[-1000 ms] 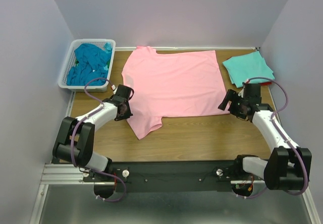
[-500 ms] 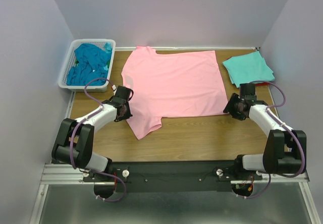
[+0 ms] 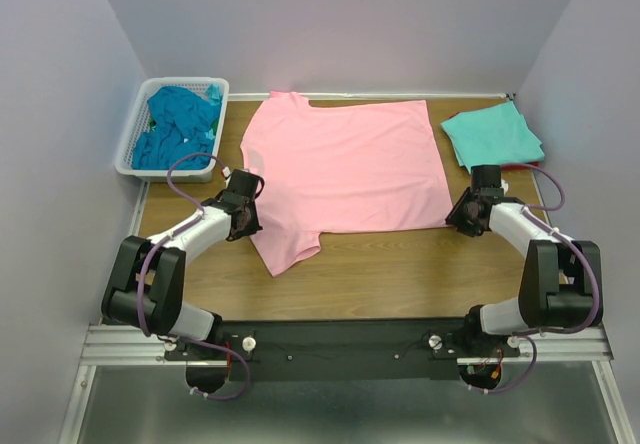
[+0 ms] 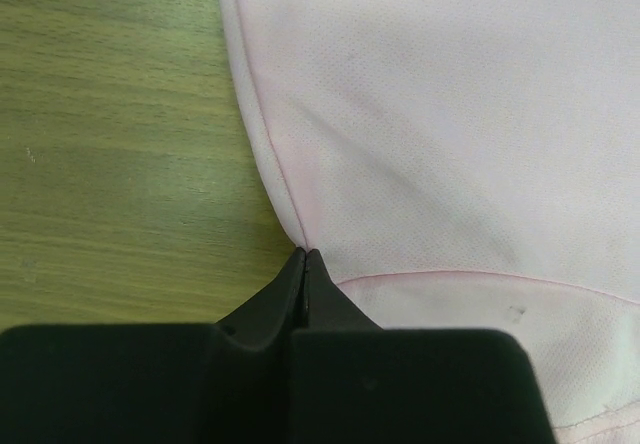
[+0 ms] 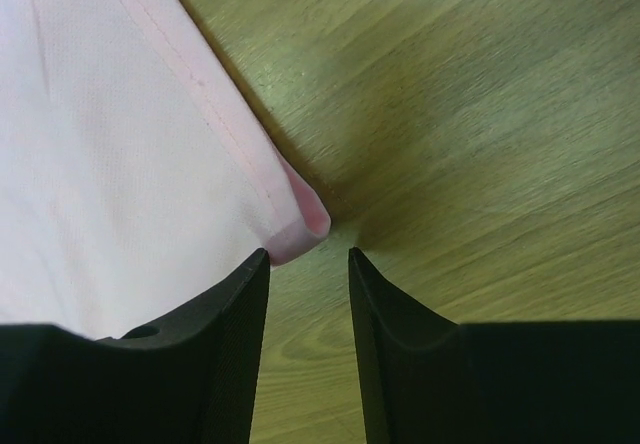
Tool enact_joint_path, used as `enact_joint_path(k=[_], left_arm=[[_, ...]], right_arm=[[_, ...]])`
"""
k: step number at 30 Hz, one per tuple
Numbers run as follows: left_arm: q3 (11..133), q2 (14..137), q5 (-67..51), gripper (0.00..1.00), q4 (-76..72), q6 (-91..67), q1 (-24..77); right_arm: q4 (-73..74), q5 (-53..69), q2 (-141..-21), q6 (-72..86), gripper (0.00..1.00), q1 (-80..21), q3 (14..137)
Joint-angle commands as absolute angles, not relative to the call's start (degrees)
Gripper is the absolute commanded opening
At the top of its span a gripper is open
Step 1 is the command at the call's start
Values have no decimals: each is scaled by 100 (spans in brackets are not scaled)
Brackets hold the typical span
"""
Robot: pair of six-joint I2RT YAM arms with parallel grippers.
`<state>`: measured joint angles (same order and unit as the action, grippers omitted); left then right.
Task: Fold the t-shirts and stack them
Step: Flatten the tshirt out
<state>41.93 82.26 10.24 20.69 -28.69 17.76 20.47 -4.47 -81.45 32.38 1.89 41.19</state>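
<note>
Wooden table (image 3: 400, 264): left hand (image 4: 305, 254) shut at pink t-shirt (image 4: 450, 114) seam, grip hidden; right hand (image 5: 307, 254) narrowly parted.

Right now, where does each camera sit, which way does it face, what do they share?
Top external: above and behind, looking down at table, pink shirt; left arm, right arm show.
Left wrist: looks down along left gripper, shut on the shirt's edge.
Right wrist: looks down along right gripper, open at the shirt's corner.
All three share the pink shirt.
</note>
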Motion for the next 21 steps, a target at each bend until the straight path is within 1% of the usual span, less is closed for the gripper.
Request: enact_joint_path(k=[1, 13, 15, 17, 19, 20, 21], left_arm=[[4131, 8042, 1063, 1, 1986, -2812, 1802], [4131, 8042, 1090, 1, 1995, -2813, 1802], [4131, 8033, 1090, 1, 1986, -2821, 1802], [4140, 8042, 1090, 1, 1986, -2813, 1802], [4131, 8060, 1090, 1, 1986, -2813, 1802], [4140, 8060, 1090, 1, 1986, -2813, 1802], [4131, 8060, 1081, 1, 1995, -2812, 1802]], right_arm=[[1784, -712, -8279, 3419, 44, 211, 4192], [1740, -721, -8394, 3489, 43, 211, 4202], [1740, -764, -8411, 3472, 38, 211, 4149], [1740, -773, -8394, 3454, 37, 211, 4070], [1740, -782, -8376, 3428, 33, 211, 4026], [1740, -782, -8376, 3410, 27, 211, 3991], [1749, -817, -8376, 3393, 23, 211, 3973]])
